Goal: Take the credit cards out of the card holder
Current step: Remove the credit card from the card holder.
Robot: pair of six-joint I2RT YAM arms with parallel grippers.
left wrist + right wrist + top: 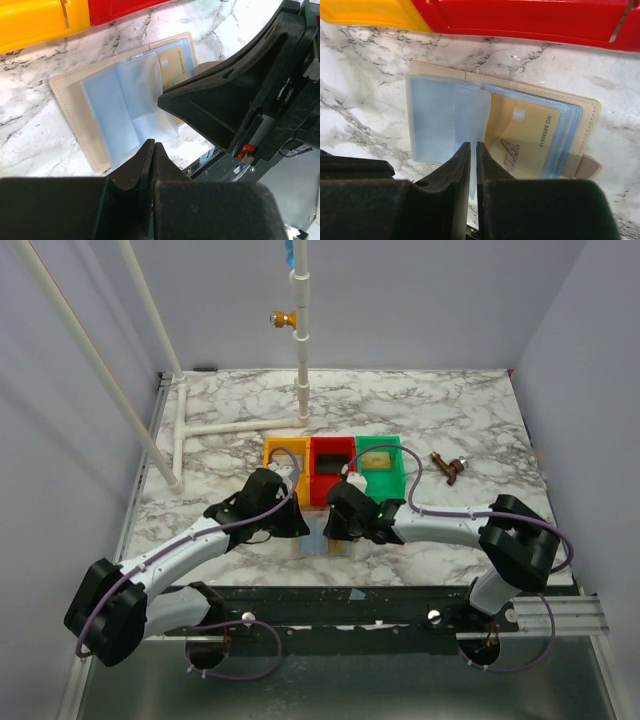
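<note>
The holder [450, 115] is lying open and flat on the desk [355, 100], just in front of the red tray [530, 20], near where that meets the yellow tray [370, 12]. Its long axis is running side to side along the row of trays, a little askew to it. Seen from the right wrist, the snap tab is pointing off the right end. Clear bluish sleeves [125, 100] are facing up. A tan card [525, 135] is sitting in the right-hand half, its printed number running from the tray side toward the arms. The right end effector [473, 146] is pinching narrowly on a sleeve leaf at the holder's near edge, by the fold. The left end effector [152, 146] is closed tight, its tips in the air, clear of the sleeves.
</note>
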